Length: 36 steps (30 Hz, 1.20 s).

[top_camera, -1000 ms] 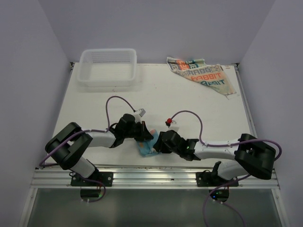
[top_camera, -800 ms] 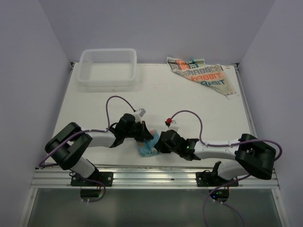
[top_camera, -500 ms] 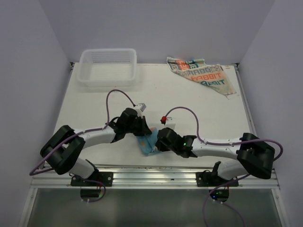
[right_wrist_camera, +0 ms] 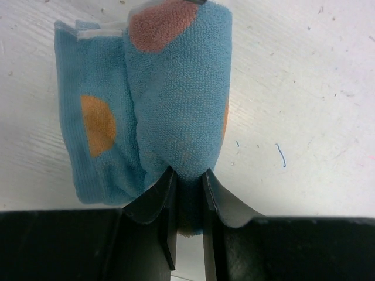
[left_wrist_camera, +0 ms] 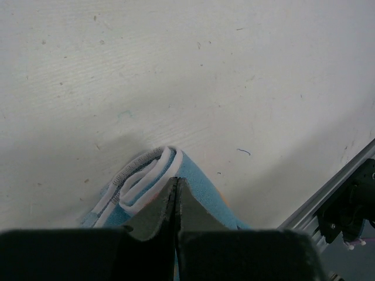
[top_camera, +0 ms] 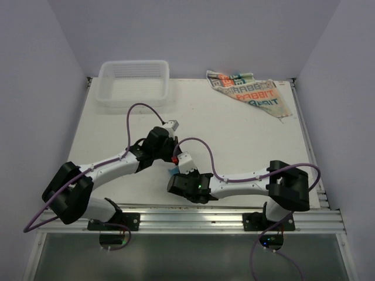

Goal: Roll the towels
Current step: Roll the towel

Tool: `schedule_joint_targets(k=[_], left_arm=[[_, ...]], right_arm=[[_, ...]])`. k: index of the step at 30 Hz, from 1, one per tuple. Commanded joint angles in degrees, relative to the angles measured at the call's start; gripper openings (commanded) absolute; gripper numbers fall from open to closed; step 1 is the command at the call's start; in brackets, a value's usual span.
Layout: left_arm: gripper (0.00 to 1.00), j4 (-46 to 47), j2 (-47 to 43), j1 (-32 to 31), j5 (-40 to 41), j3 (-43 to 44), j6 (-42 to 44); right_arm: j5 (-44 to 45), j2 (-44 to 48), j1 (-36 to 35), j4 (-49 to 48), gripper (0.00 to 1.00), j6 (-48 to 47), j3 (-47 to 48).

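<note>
The light blue towel, with orange dots, lies rolled and folded near the table's front edge. In the top view only a sliver of it shows between the two grippers. My right gripper is shut on the near end of the roll; in the top view it sits just in front of the towel. My left gripper is shut, its tips resting on the towel's coiled white-edged end; no cloth shows between its jaws. In the top view it sits just behind the towel. The cream RABBIT towel lies spread at the far right.
A white slatted basket stands at the far left corner. Purple cables loop above both wrists. The metal rail of the table's front edge runs close in front of the right gripper.
The right gripper has turned nearly in place with the blue towel. The left gripper has shifted slightly away from the front. The towel is now mostly hidden between them.
</note>
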<state>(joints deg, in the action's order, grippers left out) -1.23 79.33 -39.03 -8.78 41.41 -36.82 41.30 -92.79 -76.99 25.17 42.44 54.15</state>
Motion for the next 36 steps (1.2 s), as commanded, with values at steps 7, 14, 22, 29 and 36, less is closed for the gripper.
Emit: schedule_joint_targets(k=[7,14,22,29,36], left_arm=[[0.01,-0.44,-5.06,0.18,-0.28,0.25,0.26],[0.01,0.27,-6.29,0.09,-2.20,-1.06,-0.09],[0.00,6.42,-5.77,-3.24,-3.35,-5.37,-1.32],[0.00,9.50,-4.10,-5.10,-4.23,-8.45,-2.38],[0.00,9.67,-0.67,-5.18,-1.33,-11.08,-1.85]], right_arm=[[14.15,-11.60,-5.00,16.57,0.12,-1.13,12.19],[16.53,-20.67,-8.35,23.08,0.14,-0.77,19.59],[14.86,-25.68,-9.40,23.70,0.17,-1.74,22.31],[13.90,-27.00,-9.49,22.38,0.19,-2.71,22.49],[12.23,-24.37,-9.49,17.47,0.21,-3.76,19.51]])
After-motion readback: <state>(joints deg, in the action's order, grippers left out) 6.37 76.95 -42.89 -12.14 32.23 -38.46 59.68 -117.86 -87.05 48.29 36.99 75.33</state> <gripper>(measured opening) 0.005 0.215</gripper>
